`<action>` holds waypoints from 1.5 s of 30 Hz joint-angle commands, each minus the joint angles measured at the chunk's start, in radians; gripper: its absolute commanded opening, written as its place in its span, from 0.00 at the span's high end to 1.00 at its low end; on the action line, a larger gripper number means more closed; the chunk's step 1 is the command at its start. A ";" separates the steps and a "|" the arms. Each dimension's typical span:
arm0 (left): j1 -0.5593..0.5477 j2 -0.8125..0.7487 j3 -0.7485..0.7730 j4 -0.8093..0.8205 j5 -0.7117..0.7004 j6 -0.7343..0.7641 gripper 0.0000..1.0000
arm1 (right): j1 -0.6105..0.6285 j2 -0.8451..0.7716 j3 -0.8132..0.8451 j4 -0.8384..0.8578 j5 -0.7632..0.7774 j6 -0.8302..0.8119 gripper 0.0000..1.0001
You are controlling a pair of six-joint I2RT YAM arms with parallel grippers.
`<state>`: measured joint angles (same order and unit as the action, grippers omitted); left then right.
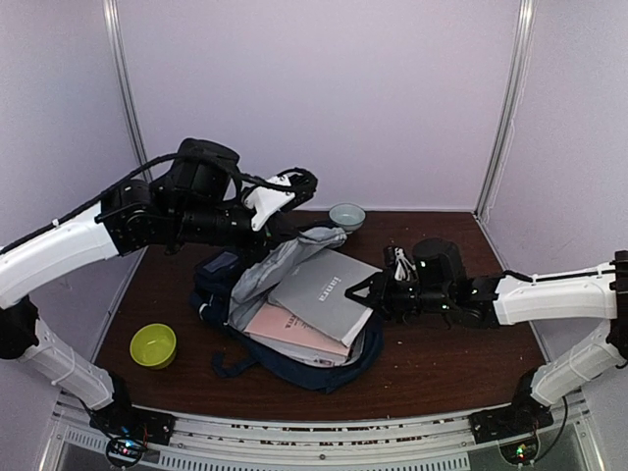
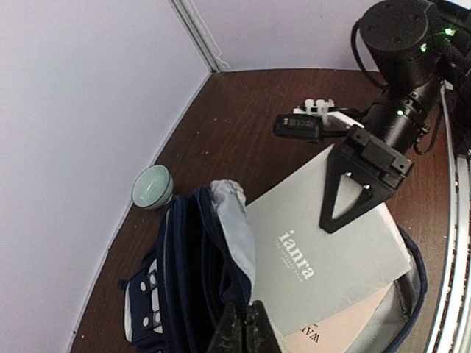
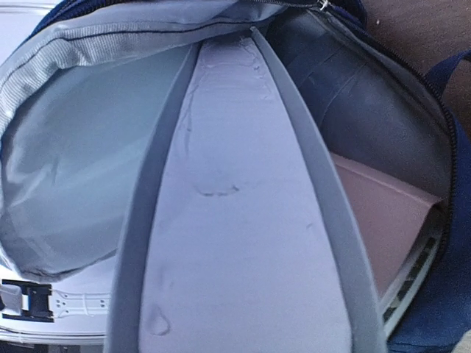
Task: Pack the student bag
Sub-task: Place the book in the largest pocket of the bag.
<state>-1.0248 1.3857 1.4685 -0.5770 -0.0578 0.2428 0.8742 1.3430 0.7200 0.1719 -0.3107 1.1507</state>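
Note:
The student bag [image 1: 221, 285] lies open in the middle of the table, navy outside with a grey lining [image 3: 66, 169]. A grey book [image 1: 319, 294] marked "ianra" sticks halfway out of its mouth, resting on a pink book [image 1: 289, 329]. My left gripper [image 2: 246, 327] is shut on the bag's [image 2: 184, 279] zip edge and holds the flap up. At the grey book's [image 2: 338, 272] outer edge, my right gripper [image 2: 331, 220] has one black finger flat on the cover. In the right wrist view the grey book [image 3: 243, 243] runs edge-on into the jaws, beside the pink book [image 3: 383, 213].
A pale green bowl [image 1: 346, 216] stands at the back near the wall. A yellow-green bowl [image 1: 153, 345] sits at the front left. Walls close in the back and both sides.

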 commanded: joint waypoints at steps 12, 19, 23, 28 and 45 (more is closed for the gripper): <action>-0.095 0.053 0.299 0.429 0.251 0.105 1.00 | 0.044 0.335 0.185 0.345 0.111 0.267 0.71; -0.061 0.032 0.206 0.446 0.168 0.075 1.00 | 0.043 0.328 0.160 0.292 0.107 0.213 0.61; -0.023 0.009 0.154 0.439 0.101 0.044 1.00 | 0.043 0.216 0.114 0.159 0.155 0.116 0.51; -0.005 0.000 0.103 0.442 0.091 0.026 1.00 | 0.048 0.120 0.251 -0.227 0.142 -0.128 0.28; 0.011 0.010 0.079 0.456 0.113 0.015 1.00 | 0.152 -0.092 0.181 -0.632 0.198 -0.153 0.30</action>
<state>-1.0187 1.4681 1.5093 -0.4412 0.0212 0.2665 0.9741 1.2339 0.9195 -0.3927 -0.0776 0.9699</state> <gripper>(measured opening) 0.020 0.668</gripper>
